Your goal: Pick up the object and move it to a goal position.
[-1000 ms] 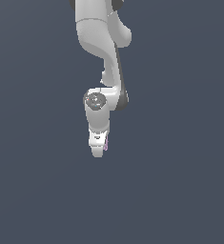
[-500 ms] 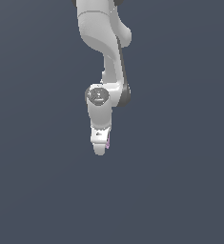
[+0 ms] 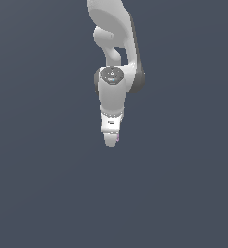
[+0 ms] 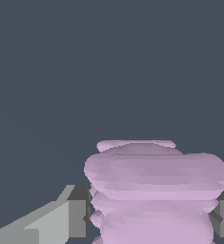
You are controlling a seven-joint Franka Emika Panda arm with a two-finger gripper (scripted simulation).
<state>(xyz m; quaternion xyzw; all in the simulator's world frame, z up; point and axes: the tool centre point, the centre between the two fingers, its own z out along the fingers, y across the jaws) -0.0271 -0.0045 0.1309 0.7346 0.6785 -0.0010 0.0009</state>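
The object (image 4: 154, 190) is a pale pink-purple lumpy block with a ridged surface. In the wrist view it sits between my two grey fingers (image 4: 70, 217), which press on both its sides. In the exterior view my white gripper (image 3: 111, 141) hangs below the arm, in the air over the dark grey ground. Only a thin pink sliver of the object (image 3: 117, 139) shows at the fingertips there; the rest is hidden behind the gripper.
Plain dark grey ground (image 3: 47, 193) fills both views. The white arm (image 3: 113, 43) comes down from the top of the exterior view. No other object shows.
The gripper has risen with the object in it and drifted slightly to the exterior view's right. The arm has folded upward. The jaws stay shut on the object.
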